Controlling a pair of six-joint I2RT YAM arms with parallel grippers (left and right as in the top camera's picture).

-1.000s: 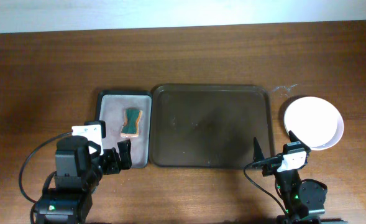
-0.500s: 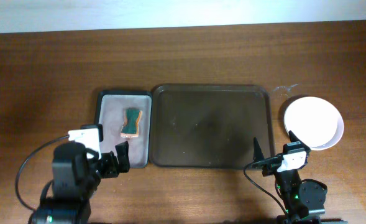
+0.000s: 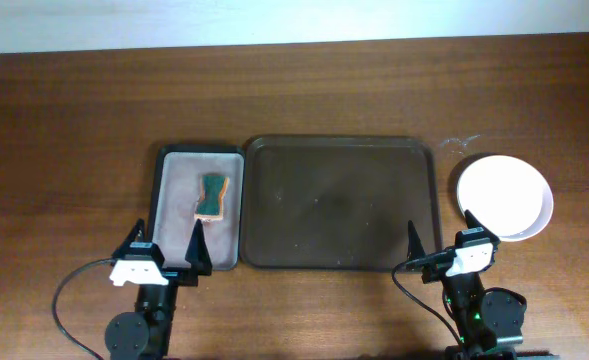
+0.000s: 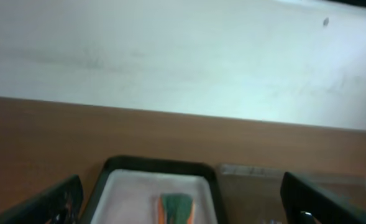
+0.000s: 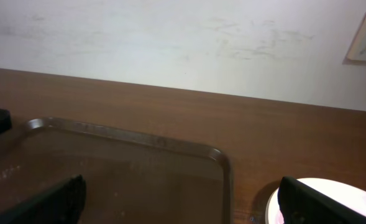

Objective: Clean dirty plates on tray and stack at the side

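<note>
Jaws on my left gripper (image 3: pixel 164 250) are gaping empty just short of the small tray (image 3: pixel 179 170) holding the sponge (image 3: pixel 212 194). I'm seeing the tray (image 3: pixel 339 210) lying bare, my right gripper (image 3: pixel 441 238) likewise spread wide, and the plates (image 3: pixel 505 197) sitting right of it, seemingly stacked. I'm judging the job finished, with only parking both arms remaining.

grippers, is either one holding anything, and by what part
Nothing is held. The left gripper and right gripper are both open and empty; the sponge lies untouched in the small tray.
</note>
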